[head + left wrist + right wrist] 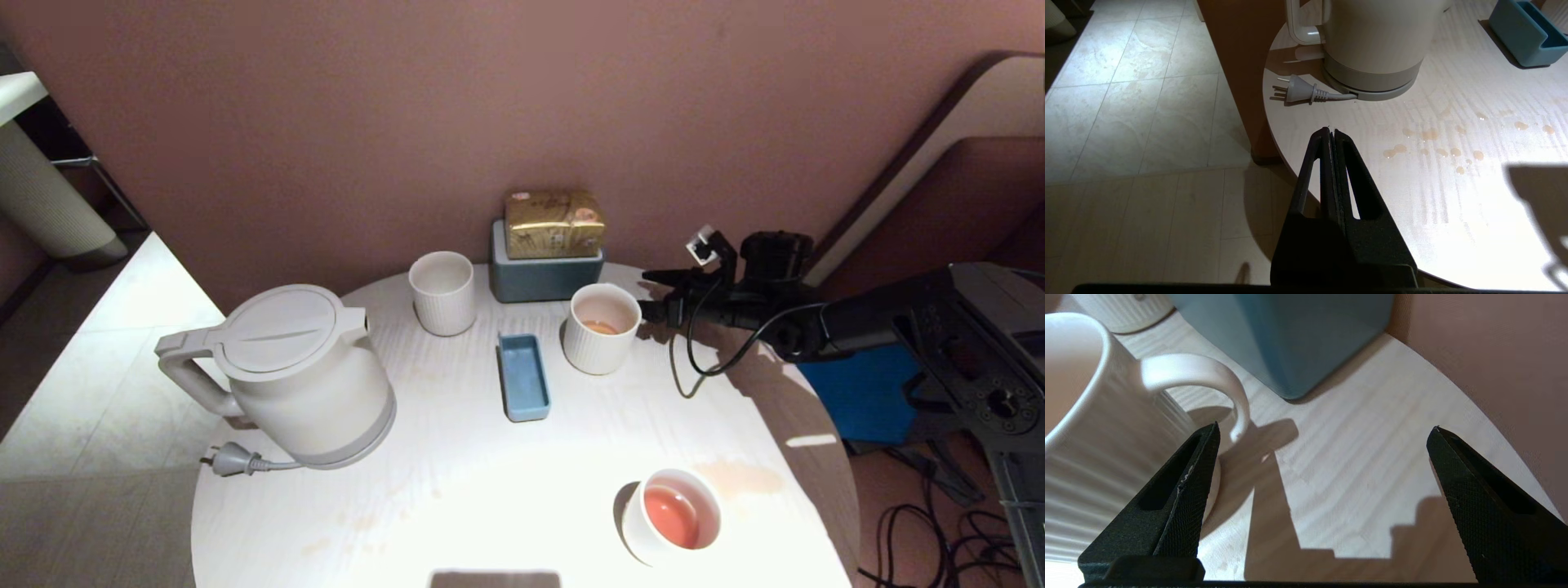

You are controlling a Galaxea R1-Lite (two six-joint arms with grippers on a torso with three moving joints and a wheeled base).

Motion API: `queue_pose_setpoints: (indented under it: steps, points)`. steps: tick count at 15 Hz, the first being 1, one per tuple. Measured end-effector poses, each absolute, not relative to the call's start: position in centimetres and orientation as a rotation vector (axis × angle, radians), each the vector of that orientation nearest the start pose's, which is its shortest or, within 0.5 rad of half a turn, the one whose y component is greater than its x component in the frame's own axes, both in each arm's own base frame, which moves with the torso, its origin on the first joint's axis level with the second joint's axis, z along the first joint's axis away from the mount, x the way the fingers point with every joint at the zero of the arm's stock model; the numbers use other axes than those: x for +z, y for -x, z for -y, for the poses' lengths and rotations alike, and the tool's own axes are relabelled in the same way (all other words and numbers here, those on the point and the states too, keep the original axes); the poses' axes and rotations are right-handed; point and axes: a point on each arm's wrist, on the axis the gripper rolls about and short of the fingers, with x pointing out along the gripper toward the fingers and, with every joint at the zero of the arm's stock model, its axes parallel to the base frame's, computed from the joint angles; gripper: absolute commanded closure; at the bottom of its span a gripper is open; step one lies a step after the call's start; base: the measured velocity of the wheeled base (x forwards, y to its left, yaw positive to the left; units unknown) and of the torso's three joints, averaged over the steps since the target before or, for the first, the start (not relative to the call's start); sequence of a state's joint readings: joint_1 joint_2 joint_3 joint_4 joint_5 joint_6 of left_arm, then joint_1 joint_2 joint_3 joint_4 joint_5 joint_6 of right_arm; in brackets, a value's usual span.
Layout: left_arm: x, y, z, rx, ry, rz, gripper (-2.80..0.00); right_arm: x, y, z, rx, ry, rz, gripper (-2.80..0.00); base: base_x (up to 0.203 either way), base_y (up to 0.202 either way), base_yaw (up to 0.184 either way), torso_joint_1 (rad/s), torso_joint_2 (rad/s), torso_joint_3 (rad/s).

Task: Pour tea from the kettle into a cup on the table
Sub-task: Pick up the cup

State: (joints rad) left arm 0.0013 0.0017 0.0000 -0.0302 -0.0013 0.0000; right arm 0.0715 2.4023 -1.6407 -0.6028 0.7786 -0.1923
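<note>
- The table [457,490] is round and white, set against a pinkish wall, with pale orange drips on its surface near the kettle's base.
- The kettle [306,376] stands upright on the table's left side, lid shut, handle pointing left toward the edge; its plug [233,460] lies loose on the table just in front of it.
- A grey-blue box [543,278] sits at the back by the wall with a gold packet [555,223] on top.
- The right claw [653,294] reaches in level from the right at the back of the table; its fingers stand wide apart and hold nothing, 1 tip just beside the cup's handle, whether touching I cannot tell.
- The left claw [1331,134] hangs over the table's near left edge, fingers pressed together on nothing, well apart from the kettle.
- The cup [602,328] stands upright right of centre, in front of the box's right end, handle toward the right claw, with a little tea [602,327] at its bottom.
- A ribbed tumbler [442,291] stands left of the box.
- A smooth cup [673,516] near the front right edge holds orange-pink liquid.
- A small blue tray [522,377] lies between the kettle and the cup.
</note>
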Motion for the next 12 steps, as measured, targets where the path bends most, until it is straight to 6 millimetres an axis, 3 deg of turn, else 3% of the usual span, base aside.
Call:
queue_pose_setpoints:
  steps: [12]
  points:
    - [7.9, 2.3, 0.0, 0.0, 0.0, 0.029, 0.0, 12.2, -46.5, -6.6, 0.833, 0.13, -0.083, -2.8, 0.0, 0.0, 0.0, 0.0, 0.0, 0.0]
